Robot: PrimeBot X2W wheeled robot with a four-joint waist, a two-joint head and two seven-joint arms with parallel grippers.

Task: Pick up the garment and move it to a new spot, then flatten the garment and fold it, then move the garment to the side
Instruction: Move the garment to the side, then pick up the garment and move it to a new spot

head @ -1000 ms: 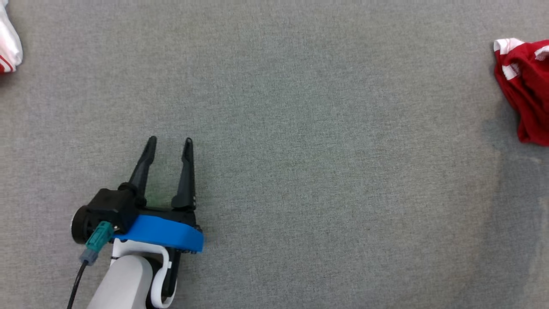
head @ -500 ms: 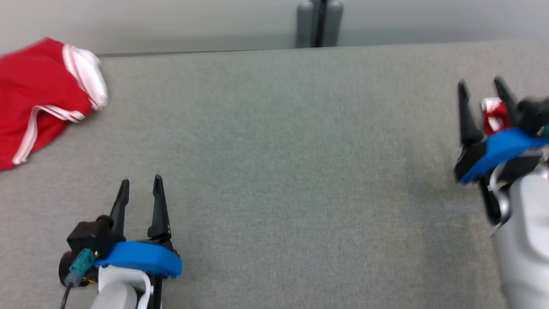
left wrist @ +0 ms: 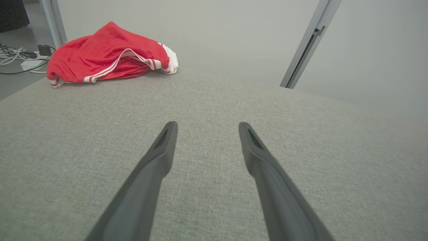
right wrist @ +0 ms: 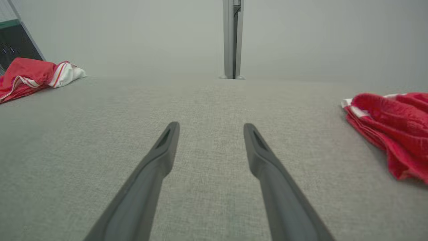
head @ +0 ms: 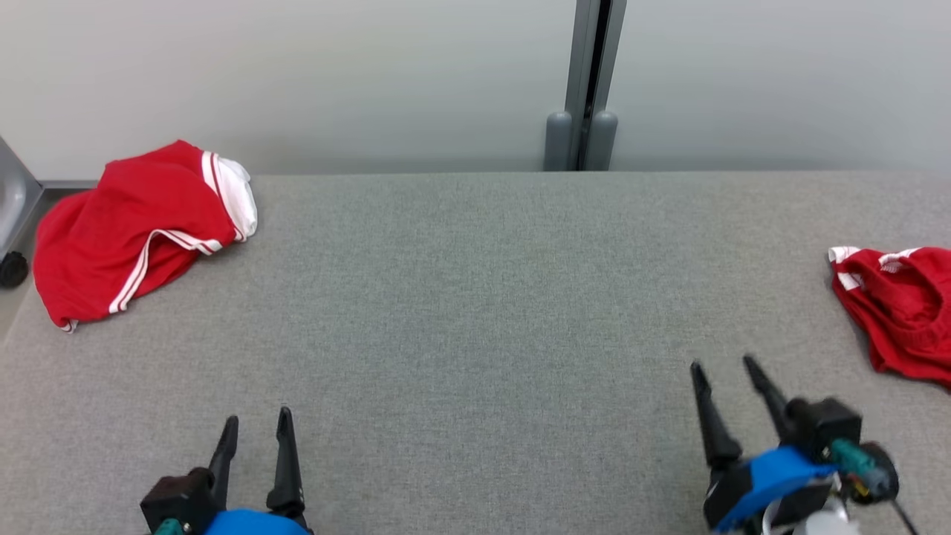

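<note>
At far left lies a garment (head: 141, 230) (red).

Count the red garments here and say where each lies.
2. The left garment lies bunched on the grey surface, far left corner; the right garment lies at its right edge, cut off by the head view, so more may be hidden.

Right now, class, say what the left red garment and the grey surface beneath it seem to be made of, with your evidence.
Left red garment: soft matte fabric, probably a knit; it slumps in loose folds. Grey surface: matte woven cloth covering, it seems; fine flecked weave shows up close.
</note>
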